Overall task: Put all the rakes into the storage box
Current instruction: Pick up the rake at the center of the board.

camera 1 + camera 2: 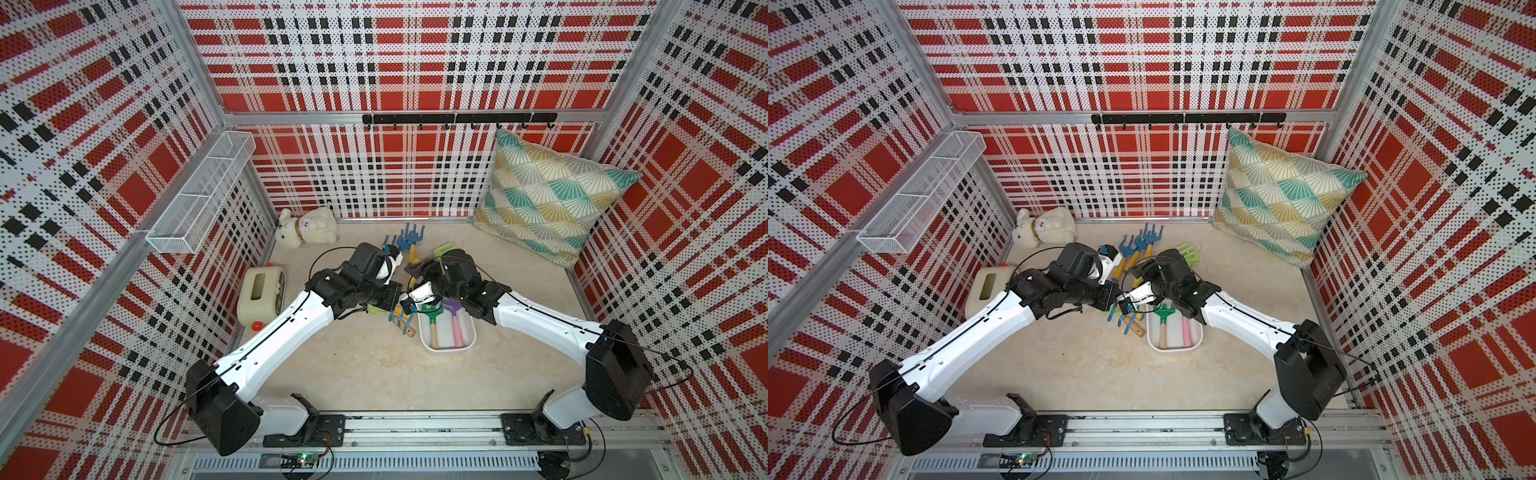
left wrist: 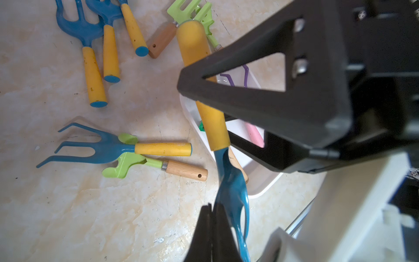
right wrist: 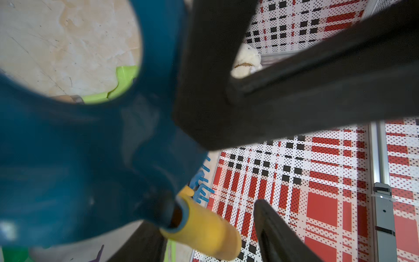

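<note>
Your rake [image 2: 213, 127] is up off the table and tilted. It runs roughly above the long edge of the storage box [image 1: 447, 350] on the left arm's side, and its yellow handle passes over the far corner of the rim. The right gripper [image 2: 204, 111] stands astride that handle with its fingers apart. In the right wrist view, wall pattern shows between the handle and one finger [image 3: 272, 226]. The left gripper [image 2: 210, 211] has its fingers pressed together right against the blue prongs, but you cannot tell whether a prong is pinched between them. Inside the box, a green rake [image 1: 433, 330] and a pink-handled rake [image 1: 457, 328] lie lengthwise and take up much of the floor. Two loose tools [image 2: 127, 156] lie on the table [image 1: 374, 374] just beside that same long edge, with one wooden handle end near the rim. The right arm's wrist overhangs the box's far end, and open tabletop stretches from the near end toward the base rail
</note>
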Controlling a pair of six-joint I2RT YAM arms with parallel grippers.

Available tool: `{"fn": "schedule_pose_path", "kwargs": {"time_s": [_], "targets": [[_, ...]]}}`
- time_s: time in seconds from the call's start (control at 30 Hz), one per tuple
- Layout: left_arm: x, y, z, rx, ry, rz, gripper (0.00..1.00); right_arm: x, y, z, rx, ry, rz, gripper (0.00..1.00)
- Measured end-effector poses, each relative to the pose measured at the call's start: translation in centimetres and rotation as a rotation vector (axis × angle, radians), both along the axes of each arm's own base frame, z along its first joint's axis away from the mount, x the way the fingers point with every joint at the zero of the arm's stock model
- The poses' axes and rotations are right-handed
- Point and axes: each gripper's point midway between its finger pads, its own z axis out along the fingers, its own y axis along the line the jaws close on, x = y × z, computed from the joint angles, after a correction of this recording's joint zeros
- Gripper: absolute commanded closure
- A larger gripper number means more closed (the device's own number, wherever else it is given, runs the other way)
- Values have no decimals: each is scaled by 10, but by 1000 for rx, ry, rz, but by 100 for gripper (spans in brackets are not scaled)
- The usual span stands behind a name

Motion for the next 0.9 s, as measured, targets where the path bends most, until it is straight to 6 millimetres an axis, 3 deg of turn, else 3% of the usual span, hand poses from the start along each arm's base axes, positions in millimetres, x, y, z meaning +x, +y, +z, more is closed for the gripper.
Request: {"fn": "schedule_pose_path", "kwargs": {"time_s": [0.2, 0.27, 0.33, 0.37, 0.53, 0.63, 0.8, 0.9], "targets": [[-1, 1, -1, 8, 4, -4, 100, 0, 1, -14, -46, 14, 0, 63], [-2, 3, -2, 18, 4, 0, 100, 1, 3, -13, -55, 7, 4, 76], [3, 7, 2, 25, -22, 14, 100, -3, 1, -21, -91, 24, 18, 96], [4, 8, 4, 27, -28, 19, 100, -4, 1, -22, -96, 31, 20, 100], [7, 13, 11, 15, -41, 32, 42, -5, 3, -19, -91, 50, -8, 100], [12, 22, 28, -22, -72, 72, 22, -7, 1, -23, -90, 95, -42, 100], [30, 69, 75, -133, -186, 250, 14, -27, -6, -36, -87, 251, -115, 100], [33, 102, 114, -219, -298, 374, 12, -42, -15, -29, -38, 358, -183, 100]]}}
